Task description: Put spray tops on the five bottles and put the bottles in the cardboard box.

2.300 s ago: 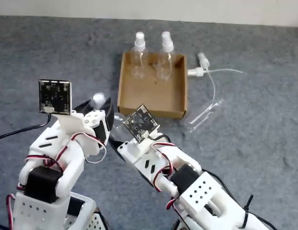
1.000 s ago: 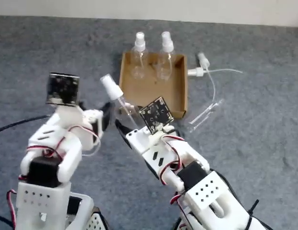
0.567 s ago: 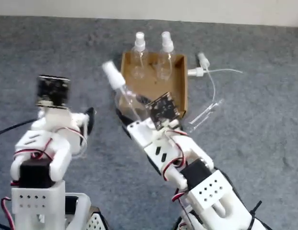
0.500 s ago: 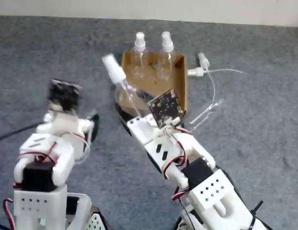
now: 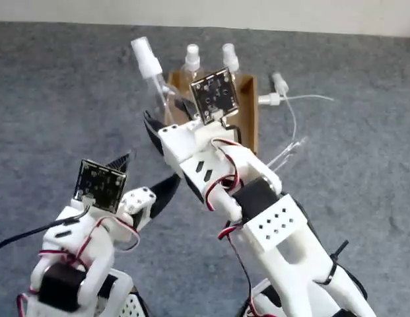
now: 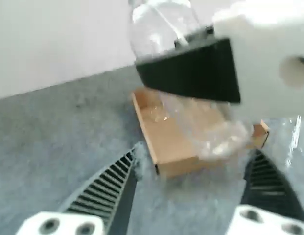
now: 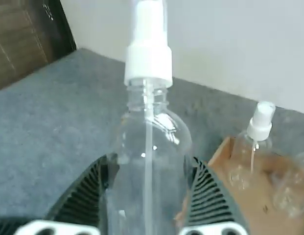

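Note:
My right gripper is shut on a clear bottle with a white spray top, held tilted in the air over the near left corner of the cardboard box. In the right wrist view the bottle stands between my two black fingers. Two capped bottles lie in the box's far end. My left gripper is open and holds nothing, in the air on the near side of the box. From the left wrist, the held bottle hangs over the box, beyond my left gripper.
Two loose spray tops with long tubes lie on the grey carpet just right of the box, and a clear tube lies nearer. Open carpet stretches to the left of the box.
My left gripper let go of the bottle's top, opened and drew back toward the near side. My right gripper lifted the capped bottle up and carried it toward the box.

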Action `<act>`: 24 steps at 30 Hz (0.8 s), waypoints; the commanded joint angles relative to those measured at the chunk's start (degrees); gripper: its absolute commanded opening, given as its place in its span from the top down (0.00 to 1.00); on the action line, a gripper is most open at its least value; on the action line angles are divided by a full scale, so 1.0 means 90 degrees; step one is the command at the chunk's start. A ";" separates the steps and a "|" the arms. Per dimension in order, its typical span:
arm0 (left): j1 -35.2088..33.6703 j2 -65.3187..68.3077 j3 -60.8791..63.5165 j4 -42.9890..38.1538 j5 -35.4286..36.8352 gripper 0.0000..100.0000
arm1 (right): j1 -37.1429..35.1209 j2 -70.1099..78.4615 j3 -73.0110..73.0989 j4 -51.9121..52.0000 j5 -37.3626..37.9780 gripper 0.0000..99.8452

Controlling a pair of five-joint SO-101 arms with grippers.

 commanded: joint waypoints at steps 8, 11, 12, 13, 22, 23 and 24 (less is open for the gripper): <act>-0.0650 0.1480 0.0220 -0.1465 0.0049 0.70 | -0.0044 -0.1148 -0.0132 0.0962 -0.0020 1.00; -0.0659 0.1490 0.0230 -0.1465 0.0039 0.70 | -0.0034 -0.1421 0.0103 0.0962 0.0205 1.00; -0.0659 0.1480 0.0230 -0.1465 0.0049 0.70 | -0.0024 -0.1470 0.0171 0.0952 0.0293 1.00; -0.0659 0.1480 0.0230 -0.1465 0.0049 0.70 | -0.0005 -0.1480 0.0200 0.0952 0.0352 1.00; -0.1187 0.1177 0.0532 -0.0733 0.0020 0.74 | 0.1812 -0.0278 0.0210 -0.0083 0.0694 1.00; -0.1372 0.1060 0.0620 -0.0733 0.0020 0.76 | 0.1958 -0.0015 0.0200 -0.0317 0.0694 1.00; -0.1568 0.0933 0.0747 -0.0733 0.0020 0.79 | 0.2056 0.0230 0.0200 -0.0513 0.0694 1.00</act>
